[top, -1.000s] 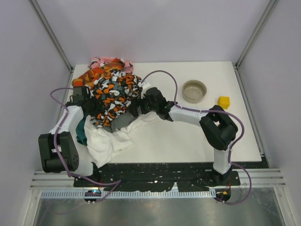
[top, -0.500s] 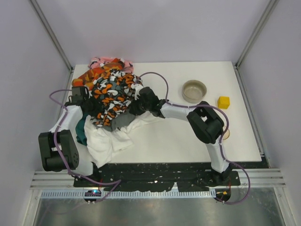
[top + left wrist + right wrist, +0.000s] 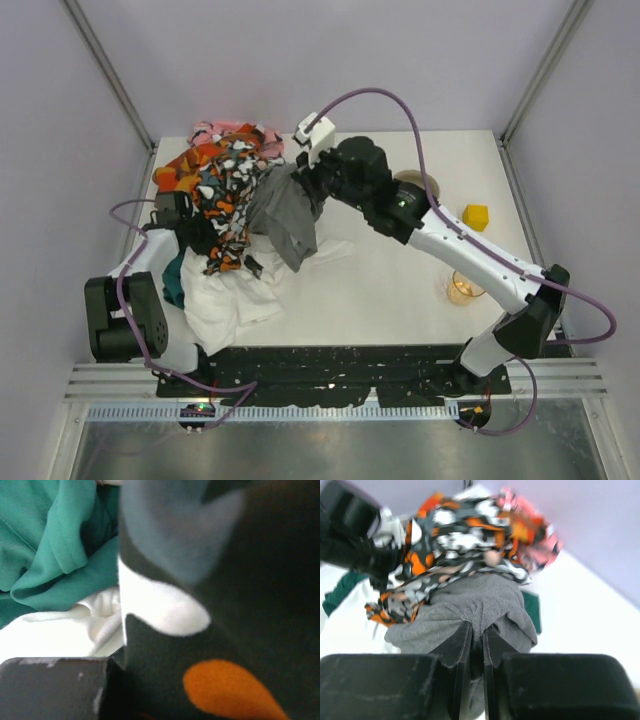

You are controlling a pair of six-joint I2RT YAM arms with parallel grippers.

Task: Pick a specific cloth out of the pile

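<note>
Top external view: right gripper (image 3: 302, 183) pinches the plain dark grey cloth (image 3: 285, 218), hanging below it, just right of the colourful garment pile (image 3: 225, 185).

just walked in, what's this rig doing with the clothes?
The right end effector is shut on the dark grey cloth, holding it raised beside the pile of mixed garments, its lower part draping toward the white cloth. The left end effector is shut against the orange-black-white patterned cloth; a grip there can't be confirmed.

Bright, even light; both wrist views blurred.
</note>
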